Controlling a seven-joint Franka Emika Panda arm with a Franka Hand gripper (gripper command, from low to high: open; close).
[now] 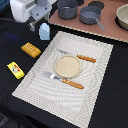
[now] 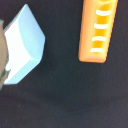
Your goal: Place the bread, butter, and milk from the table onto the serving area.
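The pale blue-white milk carton (image 1: 44, 31) stands on the dark table just beyond the far left corner of the striped beige serving mat (image 1: 95, 95). The golden-orange bread loaf (image 1: 30, 49) lies left of the mat, and the yellow butter stick (image 1: 15, 70) lies nearer the front left. My gripper (image 1: 32, 23) hangs above the table, up and to the exterior view's left of the milk, open and empty. In the wrist view the milk (image 2: 22, 45) and the bread (image 2: 98, 30) lie apart below me.
The mat holds a round tan plate (image 1: 68, 65), an orange-handled fork (image 1: 66, 80) and a knife (image 1: 80, 57). A pinkish-brown board (image 1: 107, 31) with grey pots (image 1: 67, 9) and a pan (image 1: 91, 15) lies behind the mat.
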